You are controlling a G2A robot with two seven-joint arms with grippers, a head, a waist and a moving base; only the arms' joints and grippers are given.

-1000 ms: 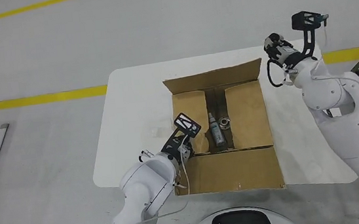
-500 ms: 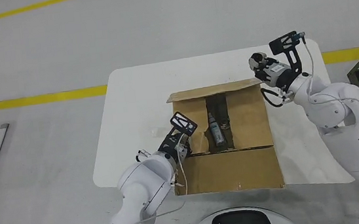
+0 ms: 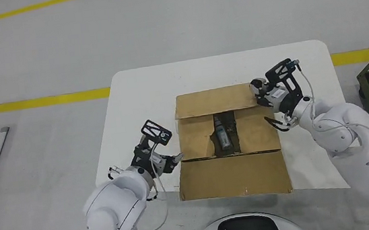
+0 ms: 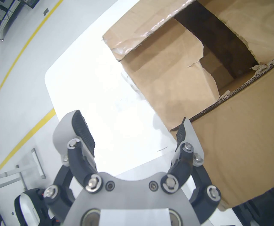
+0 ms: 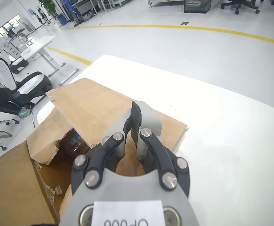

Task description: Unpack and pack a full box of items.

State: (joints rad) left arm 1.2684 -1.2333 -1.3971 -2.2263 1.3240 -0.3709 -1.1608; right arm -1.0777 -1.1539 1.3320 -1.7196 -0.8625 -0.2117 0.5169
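Since a second ago the far flap [image 3: 213,102] has come down over the box [image 3: 234,170], mid-frame on the counter [image 3: 136,106]; the right hand [image 3: 261,92], fingers pressed together, sits at its upper-right corner, the farther one, while the left hand [image 4: 129,115] hangs spread open just left of the box wall

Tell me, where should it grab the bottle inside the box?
Probably around the middle of the bottle, coming straight down: it seems to lie along the narrow gap between the side flaps of the box, so above is the only open way. The flaps crowd both sides; widening them first may help.
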